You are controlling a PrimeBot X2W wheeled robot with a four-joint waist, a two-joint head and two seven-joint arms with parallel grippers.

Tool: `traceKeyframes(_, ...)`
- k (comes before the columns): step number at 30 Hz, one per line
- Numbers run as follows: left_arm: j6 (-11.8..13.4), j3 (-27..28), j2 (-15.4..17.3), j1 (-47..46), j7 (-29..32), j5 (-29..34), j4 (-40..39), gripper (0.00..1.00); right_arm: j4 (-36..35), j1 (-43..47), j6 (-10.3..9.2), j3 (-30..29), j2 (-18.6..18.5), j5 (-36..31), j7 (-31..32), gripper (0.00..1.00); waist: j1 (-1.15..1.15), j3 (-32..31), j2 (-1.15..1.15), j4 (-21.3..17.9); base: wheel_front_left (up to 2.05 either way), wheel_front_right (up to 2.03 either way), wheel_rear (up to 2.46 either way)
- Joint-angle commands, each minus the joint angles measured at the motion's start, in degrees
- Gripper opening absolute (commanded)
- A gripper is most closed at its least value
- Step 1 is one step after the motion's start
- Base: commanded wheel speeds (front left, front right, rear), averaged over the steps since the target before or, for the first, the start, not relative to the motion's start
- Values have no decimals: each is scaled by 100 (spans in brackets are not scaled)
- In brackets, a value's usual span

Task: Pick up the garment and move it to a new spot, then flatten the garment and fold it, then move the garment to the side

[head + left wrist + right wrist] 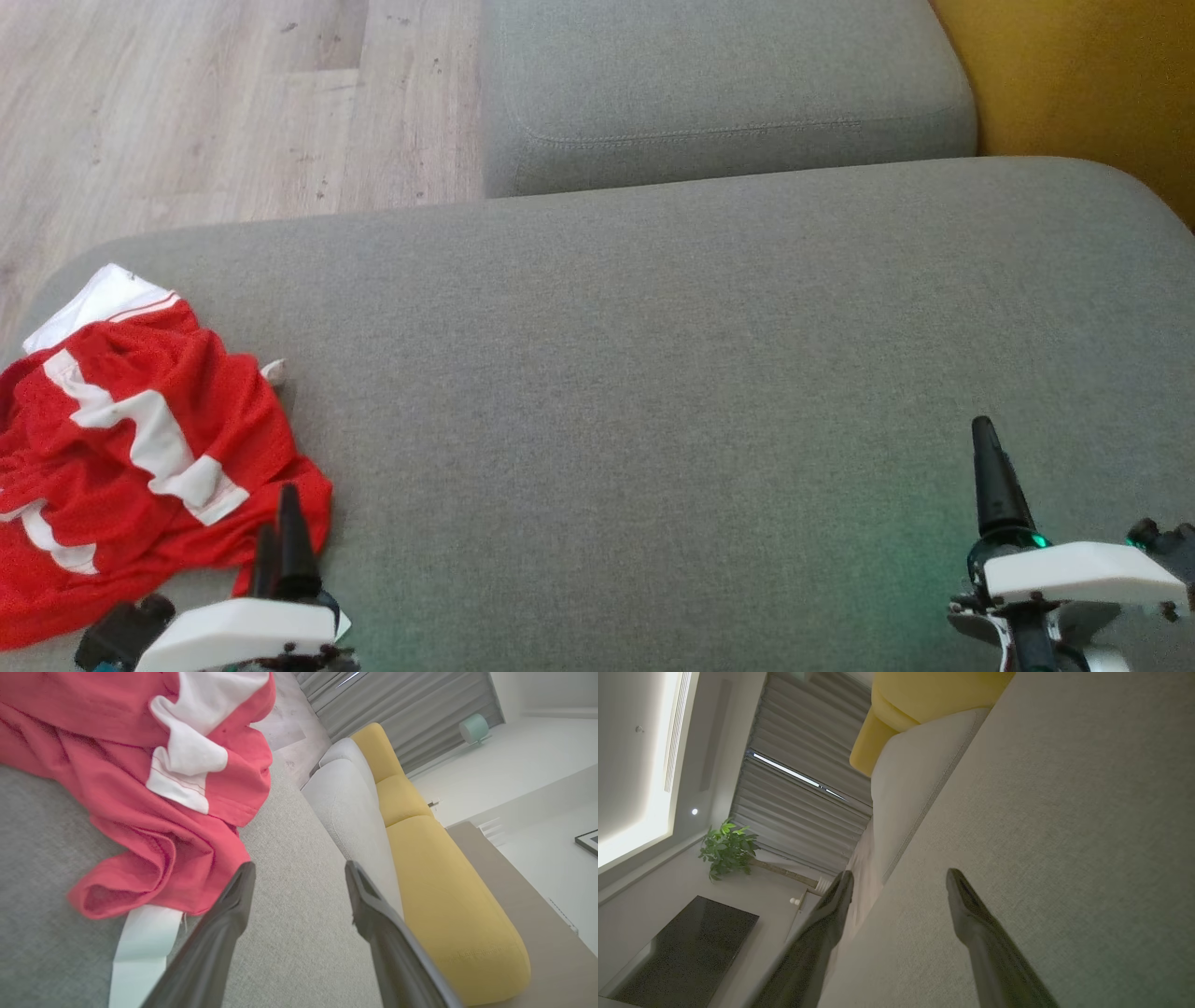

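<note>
garment [140, 448] lay crumpled at the left edge of the grey cushion [653, 373], unlifted and unfolded. left gripper [301, 868] just beside it, fingers apart, empty; right gripper [901, 875] well apart, likewise spread. no step judged done.

Grey sofa seat [653, 373], red/wht garment [149, 457] crumpled on L edge

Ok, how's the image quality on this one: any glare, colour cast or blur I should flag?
Head view: even soft light, sharp, with a green glow on the grey cushion at lower right. Left wrist view: tilted, the red garment looks washed pink, the near fingers soft. Right wrist view: dim, ceiling light blown out.
</note>
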Motion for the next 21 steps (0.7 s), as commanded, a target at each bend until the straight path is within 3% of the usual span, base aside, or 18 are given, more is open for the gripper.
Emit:
traceKeyframes(1, 40, -37, 81, -147, -98, 234, -241, 100, -258, -148, -1, 85, -29, -243, -81, 100, 0, -15, 0, 0, 0, 0, 0)
traceKeyframes(21, 285, -342, 122, 4, -438, 1595, -632, 100, -530, 11, -2, 365, -35, -1736, -419, 100, 0, -178, 0, 26, 0, 0, 0)
